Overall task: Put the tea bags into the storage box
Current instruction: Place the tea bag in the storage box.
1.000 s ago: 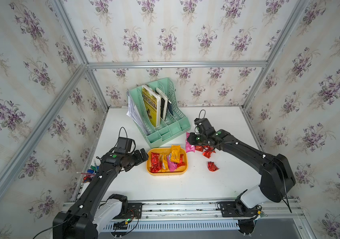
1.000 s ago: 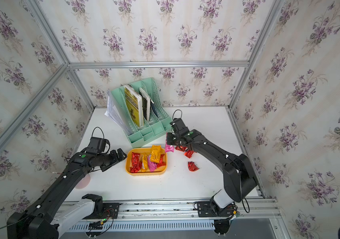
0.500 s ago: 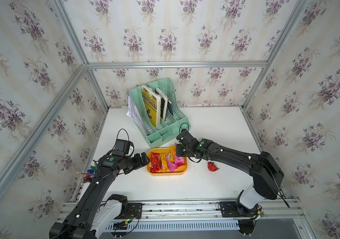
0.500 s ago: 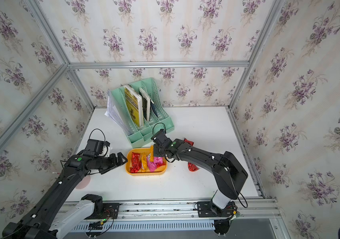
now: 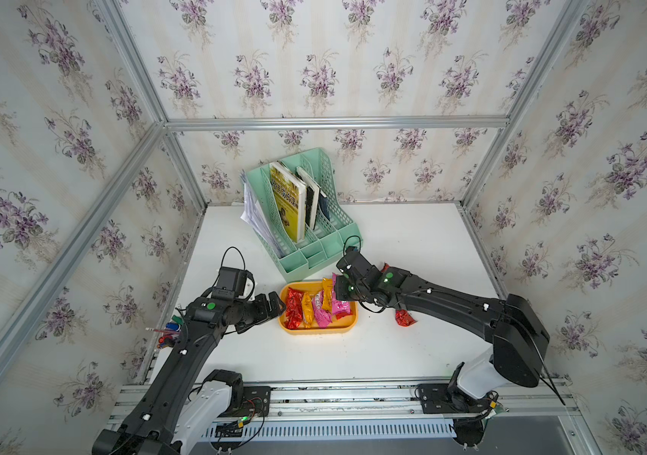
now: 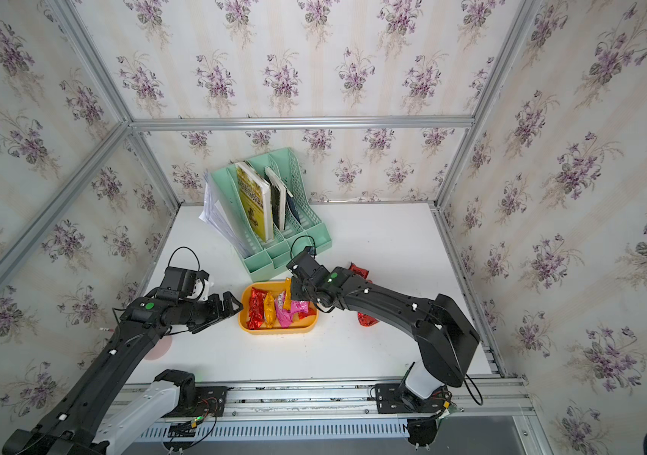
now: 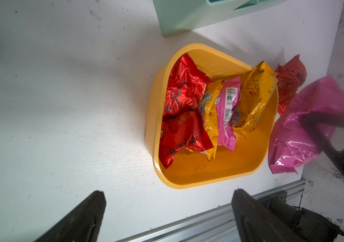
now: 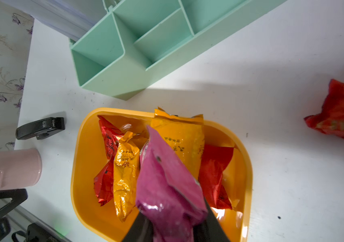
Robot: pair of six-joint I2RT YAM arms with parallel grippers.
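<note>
Black left gripper (image 5: pixel 270 304) at far left: jaws spread wide and empty, parked just beside the short end of the storage box (image 5: pixel 316 331), a shallow yellow-orange plastic tray with rounded corners. Probably posted there to steady the tray, or to wait clear of the drop.

Inside the tray, side by side: crinkly foil tea bags (image 5: pixel 293 308), red at the left end, then orange-yellow and pink.

Behind the tray, near but apart: mint green lattice file rack (image 5: pixel 298 268) holding upright books (image 5: pixel 288 205), no part of the task.

Over the tray's right end: right gripper (image 5: pixel 341 292), clamped on one end of a long pink foil sachet (image 8: pixel 167 178), not yet released. Pinched by its end, presumably so that the rest dangles inside the rim.

Farther right, on the white tabletop (image 5: pixel 412 244) outside the tray: loose red foil sachet (image 5: pixel 404 317), and a second red sachet (image 6: pixel 359 272) half hidden behind the right arm (image 6: pixel 389 303). Both yet to be collected.
</note>
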